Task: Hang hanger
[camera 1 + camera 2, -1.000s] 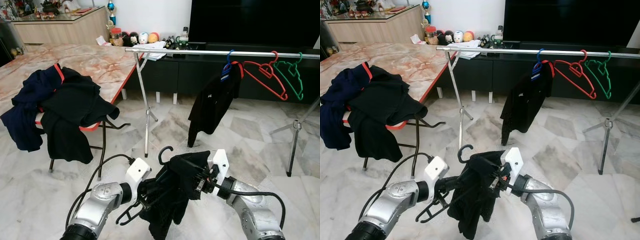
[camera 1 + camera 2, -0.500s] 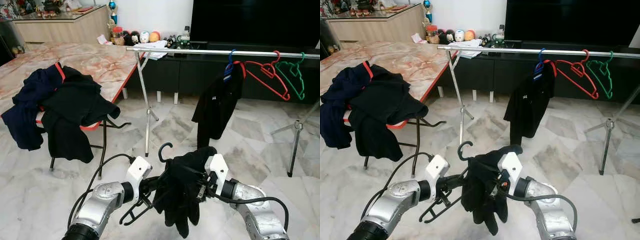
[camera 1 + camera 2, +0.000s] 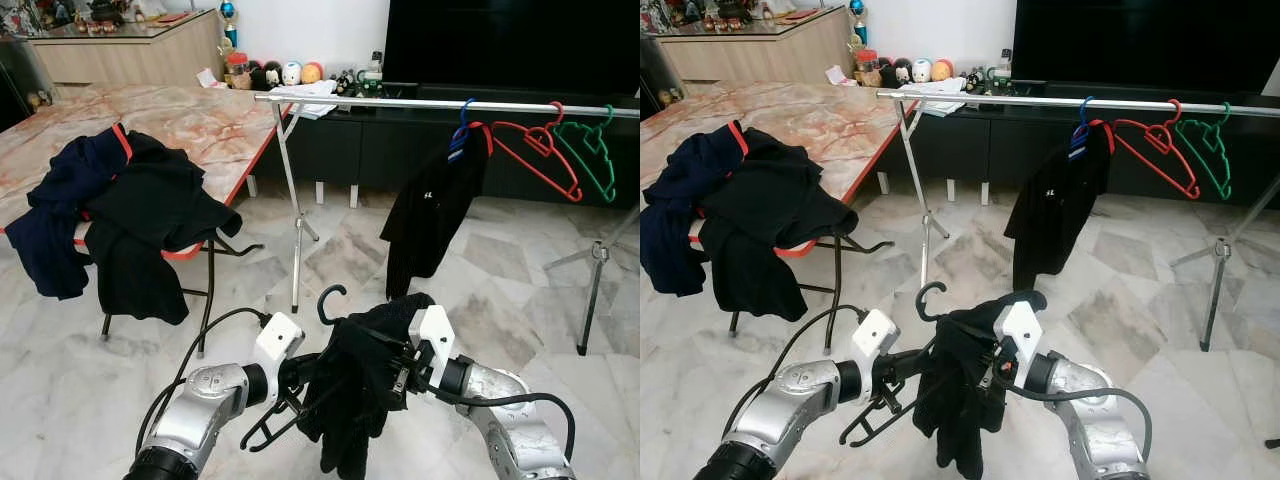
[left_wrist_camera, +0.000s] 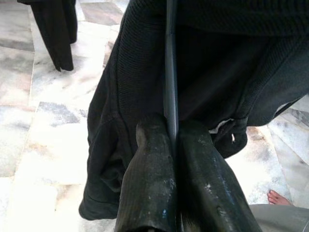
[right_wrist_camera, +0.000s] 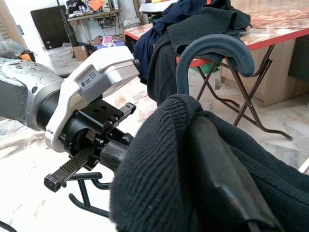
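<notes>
Hanger (image 3: 300,400) w/ black garment (image 3: 355,385) held low before rail (image 3: 440,102). Left gripper (image 4: 171,140) clamps hanger bar. Right gripper (image 3: 398,372) buried in cloth; grip can't tell.

No text is legible. The label (image 5: 90,77) on the left gripper's white housing is too small to read. The small white mark on the hanging black shirt (image 3: 430,213) is indistinct.

A clothes rail (image 3: 400,102) runs across the room ahead of the robot. Toward its right end hang a garment (image 3: 430,215) and, further right, two bare hangers (image 3: 560,150). Left of the rail stands a table (image 3: 150,125), with a heap of clothes (image 3: 120,215) draped over its near edge. Behind the rail sits a low cabinet (image 3: 330,150). Nearer than the rail, low and central, a hanger (image 3: 330,300) carrying a garment (image 3: 355,385) sits between the left gripper (image 3: 290,385) and right gripper (image 3: 395,375).
</notes>
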Controlling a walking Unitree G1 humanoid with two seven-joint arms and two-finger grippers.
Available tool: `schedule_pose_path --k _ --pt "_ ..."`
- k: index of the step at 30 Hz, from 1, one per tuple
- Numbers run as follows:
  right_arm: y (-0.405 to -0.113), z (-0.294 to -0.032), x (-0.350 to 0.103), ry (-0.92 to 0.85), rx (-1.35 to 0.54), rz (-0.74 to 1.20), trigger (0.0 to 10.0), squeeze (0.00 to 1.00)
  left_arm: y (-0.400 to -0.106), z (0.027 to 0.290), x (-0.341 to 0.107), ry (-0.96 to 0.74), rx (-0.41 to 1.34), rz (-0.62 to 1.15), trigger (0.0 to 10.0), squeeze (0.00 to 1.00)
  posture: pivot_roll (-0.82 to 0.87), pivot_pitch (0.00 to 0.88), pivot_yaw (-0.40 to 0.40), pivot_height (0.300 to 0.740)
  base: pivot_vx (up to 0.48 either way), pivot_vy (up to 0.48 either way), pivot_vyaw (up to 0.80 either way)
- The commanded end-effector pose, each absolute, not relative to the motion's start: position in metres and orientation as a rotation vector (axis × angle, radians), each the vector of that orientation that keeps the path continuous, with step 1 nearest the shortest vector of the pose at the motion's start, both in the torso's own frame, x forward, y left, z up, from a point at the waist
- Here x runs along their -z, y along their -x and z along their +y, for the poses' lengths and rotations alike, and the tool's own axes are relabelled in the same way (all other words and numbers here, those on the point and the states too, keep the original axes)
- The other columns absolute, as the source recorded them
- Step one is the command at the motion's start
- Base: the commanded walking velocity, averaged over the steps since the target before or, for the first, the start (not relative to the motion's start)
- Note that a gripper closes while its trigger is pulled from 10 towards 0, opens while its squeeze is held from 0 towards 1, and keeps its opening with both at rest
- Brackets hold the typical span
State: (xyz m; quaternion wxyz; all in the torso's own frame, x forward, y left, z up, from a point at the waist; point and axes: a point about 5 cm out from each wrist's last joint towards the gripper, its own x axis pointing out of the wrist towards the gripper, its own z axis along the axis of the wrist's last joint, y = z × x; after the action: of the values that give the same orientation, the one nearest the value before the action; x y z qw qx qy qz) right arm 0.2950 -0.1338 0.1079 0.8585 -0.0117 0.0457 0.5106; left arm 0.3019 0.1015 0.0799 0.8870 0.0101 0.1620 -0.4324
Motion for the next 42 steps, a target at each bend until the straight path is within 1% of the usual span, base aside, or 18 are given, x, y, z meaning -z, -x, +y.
schedule_pose_path --k 1,6,16,20,22,25,32,38,39,40,41,42 --pt "-0.295 -0.132 -0.109 0.056 -1.082 0.098 10.0 1.0 -0.304 0.105 -0.087 -0.003 0.888 0.31 10.0 0.0 0.03 0.042 0.036 0.74 0.0 0.0 0.0" --pt "-0.294 -0.135 -0.097 0.131 -1.071 0.168 10.0 1.0 -0.304 0.104 -0.086 -0.002 0.891 0.311 10.0 0.0 0.02 0.04 0.037 0.74 0.0 0.0 0.0" --pt "-0.297 -0.132 -0.095 0.145 -1.041 0.174 10.0 1.0 -0.303 0.104 -0.086 0.001 0.89 0.313 10.0 0.0 0.03 0.038 0.035 0.74 0.0 0.0 0.0" --pt "-0.301 -0.137 -0.086 0.232 -0.973 0.241 10.0 1.0 -0.304 0.105 -0.085 -0.003 0.881 0.317 10.0 0.0 0.02 0.036 0.034 0.74 0.0 0.0 0.0" --pt "-0.299 -0.137 -0.082 0.236 -0.974 0.262 10.0 1.0 -0.304 0.105 -0.085 -0.003 0.879 0.317 10.0 0.0 0.02 0.035 0.033 0.74 0.0 0.0 0.0" --pt "-0.29 -0.138 -0.068 0.319 -1.003 0.346 10.0 1.0 -0.305 0.105 -0.085 -0.003 0.874 0.318 10.0 0.0 0.02 0.038 0.033 0.74 0.0 0.0 0.0" --pt "-0.292 -0.134 -0.065 0.31 -0.972 0.351 10.0 1.0 -0.306 0.103 -0.085 -0.002 0.866 0.313 10.0 0.0 0.02 0.041 0.029 0.74 0.0 0.0 0.0" --pt "-0.287 -0.134 -0.049 0.379 -0.931 0.438 10.0 1.0 -0.306 0.103 -0.083 -0.001 0.85 0.318 10.0 0.0 0.02 0.048 0.025 0.74 0.0 0.0 0.0" --pt "-0.284 -0.136 -0.044 0.432 -0.937 0.47 10.0 1.0 -0.306 0.103 -0.083 -0.001 0.848 0.318 10.0 0.0 0.01 0.049 0.025 0.74 0.0 0.0 0.0" --pt "-0.284 -0.136 -0.042 0.447 -0.939 0.479 10.0 0.51 -0.306 0.103 -0.083 -0.001 0.848 0.318 10.0 0.0 0.01 0.049 0.025 0.74 0.0 0.0 0.0" --pt "-0.282 -0.137 -0.039 0.466 -0.945 0.494 10.0 0.0 -0.306 0.103 -0.083 -0.001 0.846 0.318 10.0 0.0 0.01 0.051 0.025 0.74 0.0 0.0 0.0" --pt "-0.279 -0.137 -0.036 0.486 -0.956 0.513 10.0 0.0 -0.307 0.103 -0.083 -0.001 0.845 0.318 10.0 0.0 0.01 0.051 0.025 0.74 0.0 0.0 0.0"
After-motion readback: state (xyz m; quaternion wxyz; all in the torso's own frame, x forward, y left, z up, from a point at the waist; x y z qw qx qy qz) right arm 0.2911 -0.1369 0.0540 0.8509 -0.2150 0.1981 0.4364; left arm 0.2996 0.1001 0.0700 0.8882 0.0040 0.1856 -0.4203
